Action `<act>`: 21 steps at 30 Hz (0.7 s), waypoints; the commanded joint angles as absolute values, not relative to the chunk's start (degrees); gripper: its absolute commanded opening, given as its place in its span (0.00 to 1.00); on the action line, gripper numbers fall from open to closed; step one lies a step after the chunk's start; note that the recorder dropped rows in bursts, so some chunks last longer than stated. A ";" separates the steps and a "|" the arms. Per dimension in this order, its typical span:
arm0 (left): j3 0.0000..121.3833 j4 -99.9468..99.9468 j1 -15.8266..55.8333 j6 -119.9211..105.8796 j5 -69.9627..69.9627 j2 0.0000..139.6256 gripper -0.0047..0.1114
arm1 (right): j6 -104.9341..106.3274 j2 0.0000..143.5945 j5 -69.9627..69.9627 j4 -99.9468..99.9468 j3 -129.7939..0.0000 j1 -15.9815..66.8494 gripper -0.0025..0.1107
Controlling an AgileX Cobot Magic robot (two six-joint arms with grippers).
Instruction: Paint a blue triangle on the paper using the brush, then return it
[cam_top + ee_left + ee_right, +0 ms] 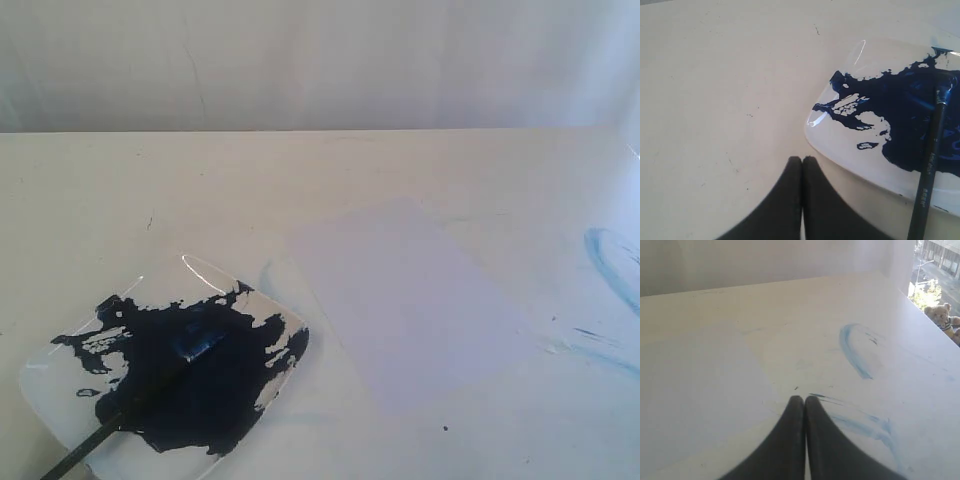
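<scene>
The brush (120,420) lies with its black handle across the clear plate (60,400), bristle end in the dark navy paint puddle (190,390). In the left wrist view the brush (929,175) crosses the plate (850,150) beside my left gripper (802,159), which is shut and empty over bare table. The paper (400,300) lies plain in the middle, with no blue triangle on it. My right gripper (804,399) is shut and empty, near the paper's (695,390) edge. Neither gripper shows in the exterior view.
Faint light-blue curved smears (615,270) mark the table to the right of the paper, smears (855,355) also showing in the right wrist view. The table's right edge (935,330) is near them. A wall rises behind the table.
</scene>
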State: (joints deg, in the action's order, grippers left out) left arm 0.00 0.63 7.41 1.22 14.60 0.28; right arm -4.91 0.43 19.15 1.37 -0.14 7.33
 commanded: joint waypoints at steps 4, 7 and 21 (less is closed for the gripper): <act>0.00 0.49 7.42 1.26 14.62 0.00 0.04 | -4.93 0.55 19.07 1.96 0.00 7.44 0.02; 0.00 0.49 7.42 1.26 14.62 0.00 0.04 | -3.75 0.55 17.14 3.45 0.00 7.44 0.02; 0.00 0.49 7.42 1.26 14.62 0.00 0.04 | -3.97 0.55 -14.32 3.34 0.00 7.44 0.02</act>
State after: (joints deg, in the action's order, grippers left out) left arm 0.00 0.63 7.41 1.22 14.60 0.28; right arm -3.99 0.52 -9.58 2.94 -0.14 7.33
